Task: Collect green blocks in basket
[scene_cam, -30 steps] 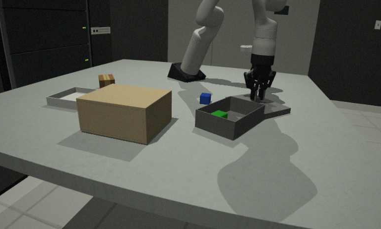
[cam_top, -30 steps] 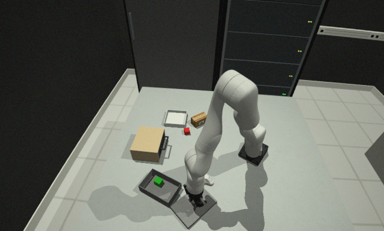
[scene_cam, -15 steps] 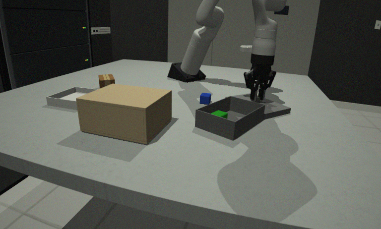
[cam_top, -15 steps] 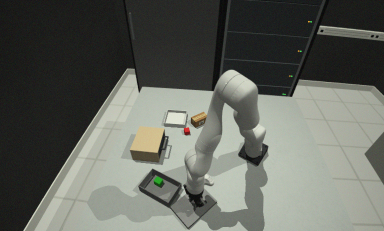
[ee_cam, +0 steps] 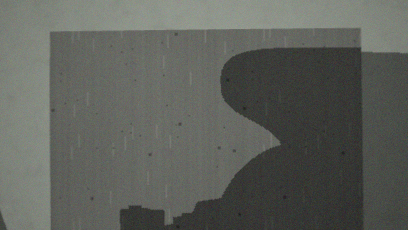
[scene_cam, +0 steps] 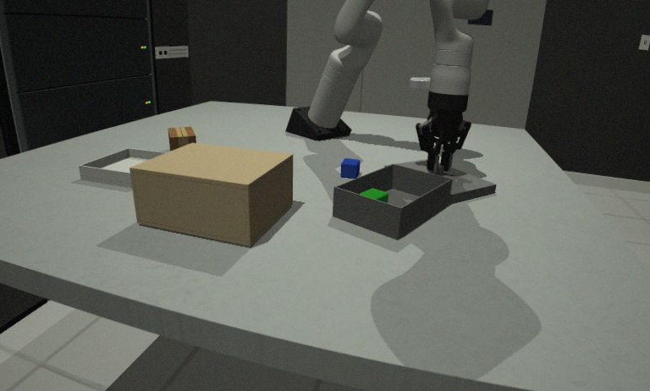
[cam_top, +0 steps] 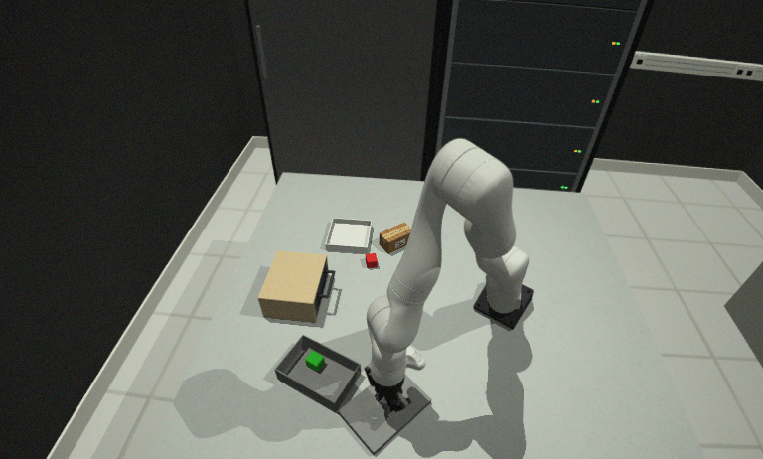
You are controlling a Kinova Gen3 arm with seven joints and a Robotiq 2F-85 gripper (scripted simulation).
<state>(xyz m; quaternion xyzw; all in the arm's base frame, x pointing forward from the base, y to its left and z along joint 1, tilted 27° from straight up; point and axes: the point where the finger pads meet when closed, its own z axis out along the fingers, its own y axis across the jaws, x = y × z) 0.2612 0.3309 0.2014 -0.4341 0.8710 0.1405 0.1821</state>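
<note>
From my remote seat, I see 1 white arm (cam_top: 422,250) (scene_cam: 449,63) reaching down to a black gripper (cam_top: 395,405) (scene_cam: 439,167), which points straight down over the flat dark grey lid (cam_top: 373,433) (scene_cam: 478,187) (ee_cam: 125,100). My jaws are partly closed around a small knob (scene_cam: 439,171) on the lid; I cannot tell whether they grip it. The lid lies on the pale table (cam_top: 589,342) (scene_cam: 269,300) (ee_cam: 25,125), beside the open metal box (cam_top: 310,393) (scene_cam: 366,213), with 1 corner close to the box's corner.

Inside that box sits 1 green block (cam_top: 315,360) (scene_cam: 374,195), the only green one I can see. The light wooden cabinet (cam_top: 295,277) (scene_cam: 211,194) stands near the box; its drawer looks shut in the top view, with the dark handle (cam_top: 328,283) facing the arm's side. Past the cabinet is a shallow white tray, which I take to be the basket (cam_top: 349,249) (scene_cam: 104,175), and no block shows in it. Between the cabinet and a brown carton (cam_top: 394,237) (scene_cam: 181,139) rests 1 red block (cam_top: 371,260). In the exterior view, 1 blue block (scene_cam: 350,168) sits on the table behind the metal box.
</note>
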